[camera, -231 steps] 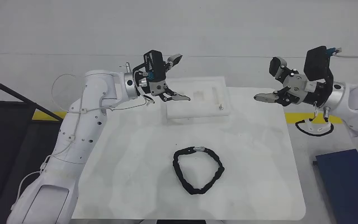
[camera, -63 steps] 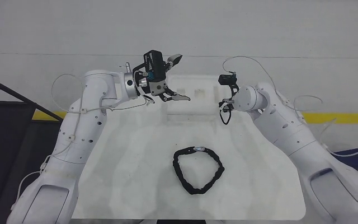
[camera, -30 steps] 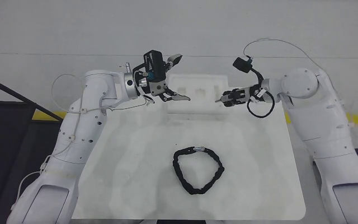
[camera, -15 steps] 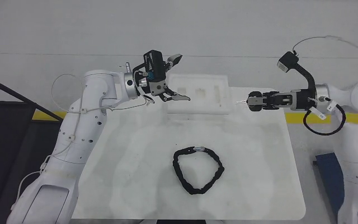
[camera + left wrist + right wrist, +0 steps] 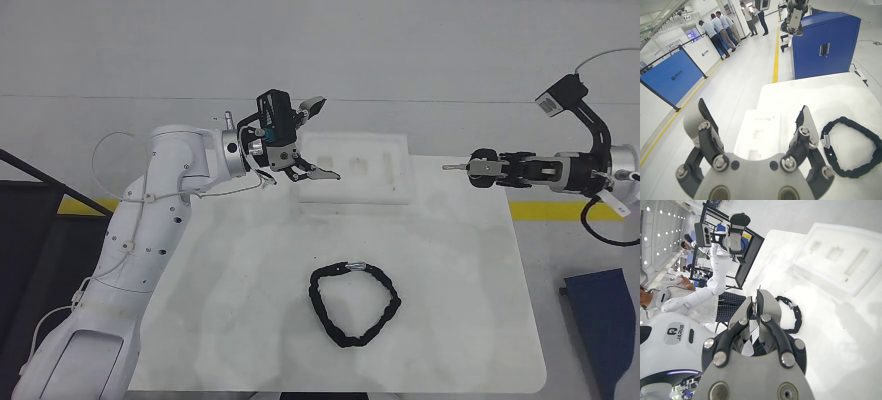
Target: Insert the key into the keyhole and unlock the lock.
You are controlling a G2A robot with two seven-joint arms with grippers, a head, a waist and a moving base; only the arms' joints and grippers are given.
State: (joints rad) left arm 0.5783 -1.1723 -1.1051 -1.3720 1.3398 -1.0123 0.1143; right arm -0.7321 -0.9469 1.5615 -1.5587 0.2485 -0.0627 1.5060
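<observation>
A black fabric-covered chain lock [image 5: 353,303] lies looped on the white table [image 5: 460,300], its metal lock body [image 5: 355,267] at the far side of the loop. My right gripper [image 5: 470,167] hovers near the table's back right corner, shut on a small metal key [image 5: 453,167] whose tip points toward the foam tray. In the right wrist view the key [image 5: 754,305] sits pinched between the fingers, with the chain lock [image 5: 794,318] beyond it. My left gripper [image 5: 325,140] hangs open above the foam tray's left end; its wrist view shows the chain lock [image 5: 848,147] to one side.
A white foam tray [image 5: 355,170] with rectangular recesses sits at the table's back edge. A blue cabinet [image 5: 605,320] stands on the floor beside the table's right edge. Yellow floor tape [image 5: 560,210] runs behind the right arm.
My right arm has swung from over the foam tray out toward the table's right edge, carrying the key. The left arm and the chain lock have stayed put.
</observation>
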